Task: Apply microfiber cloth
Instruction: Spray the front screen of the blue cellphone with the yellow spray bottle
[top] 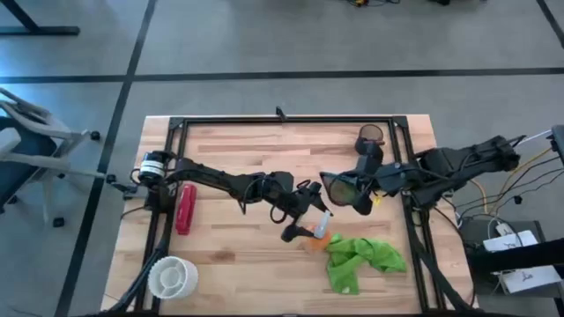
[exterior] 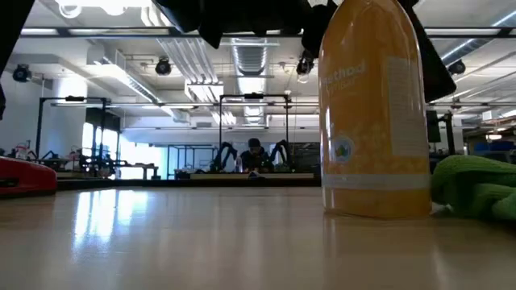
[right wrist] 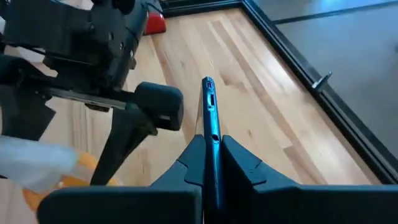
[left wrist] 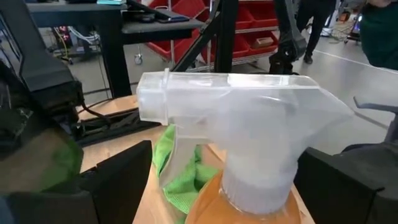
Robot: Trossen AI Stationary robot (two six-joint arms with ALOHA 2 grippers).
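High view: the wooden bench [top: 238, 145] has a black frame along its edges, with open board toward the far side. The microfiber cloth [top: 357, 260] lies crumpled near the front right edge, just beside the orange spray bottle [top: 319, 238]. The left claw [top: 304, 231] is at that bottle, fingers spread either side, seemingly not touching. The right claw [right wrist: 208, 180] pinches a thin dark tablet [right wrist: 210, 109] above the bench.

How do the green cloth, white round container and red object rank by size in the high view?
Largest to smallest:
1. green cloth
2. white round container
3. red object
The last two look fairly close.
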